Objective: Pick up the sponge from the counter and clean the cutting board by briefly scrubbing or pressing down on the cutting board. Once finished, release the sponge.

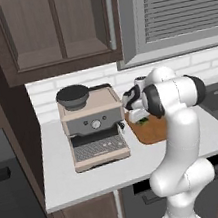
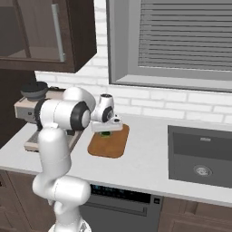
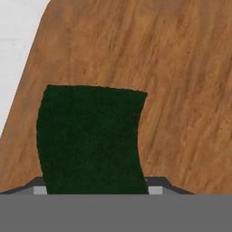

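Mid-frame over the brown wooden rectangular cutting board (image 2: 109,141), my two-finger gripper (image 2: 105,132) clamps the small dark green sponge (image 3: 90,138).
Press flat w/ short strokes, stay inside board edges, then let go.

No readable text, no labels, no brands, no numbers (the coffee machine (image 1: 94,129) included)
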Robot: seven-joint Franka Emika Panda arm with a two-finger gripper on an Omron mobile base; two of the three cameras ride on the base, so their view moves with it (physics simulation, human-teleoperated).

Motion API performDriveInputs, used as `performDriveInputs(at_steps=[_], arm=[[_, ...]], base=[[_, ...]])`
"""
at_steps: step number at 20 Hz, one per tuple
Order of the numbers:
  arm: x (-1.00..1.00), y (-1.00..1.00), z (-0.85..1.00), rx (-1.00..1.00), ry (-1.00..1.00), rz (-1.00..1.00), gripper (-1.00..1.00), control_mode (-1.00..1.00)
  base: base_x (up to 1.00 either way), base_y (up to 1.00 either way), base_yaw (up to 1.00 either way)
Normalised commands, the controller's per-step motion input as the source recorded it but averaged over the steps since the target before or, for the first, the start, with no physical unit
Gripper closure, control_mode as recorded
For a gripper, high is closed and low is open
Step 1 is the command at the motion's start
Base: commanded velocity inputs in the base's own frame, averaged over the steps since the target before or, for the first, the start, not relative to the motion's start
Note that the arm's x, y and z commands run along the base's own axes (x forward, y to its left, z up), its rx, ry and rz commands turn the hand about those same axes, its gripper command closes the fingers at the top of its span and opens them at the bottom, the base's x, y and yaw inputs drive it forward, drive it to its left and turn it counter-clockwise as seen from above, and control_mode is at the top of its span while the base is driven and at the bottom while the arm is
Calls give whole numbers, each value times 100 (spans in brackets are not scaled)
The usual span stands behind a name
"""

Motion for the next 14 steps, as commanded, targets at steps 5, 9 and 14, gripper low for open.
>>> performDriveInputs(at_steps=[5,9,14], arm=[[-70,-23,-19,0,-8,0,100,-100],[-67,-18,-29,0,-7,2,100,-100],[-67,-8,-40,4,-4,4,100,-100]], base=[[0,0,0],[0,0,0],[0,0,0]])
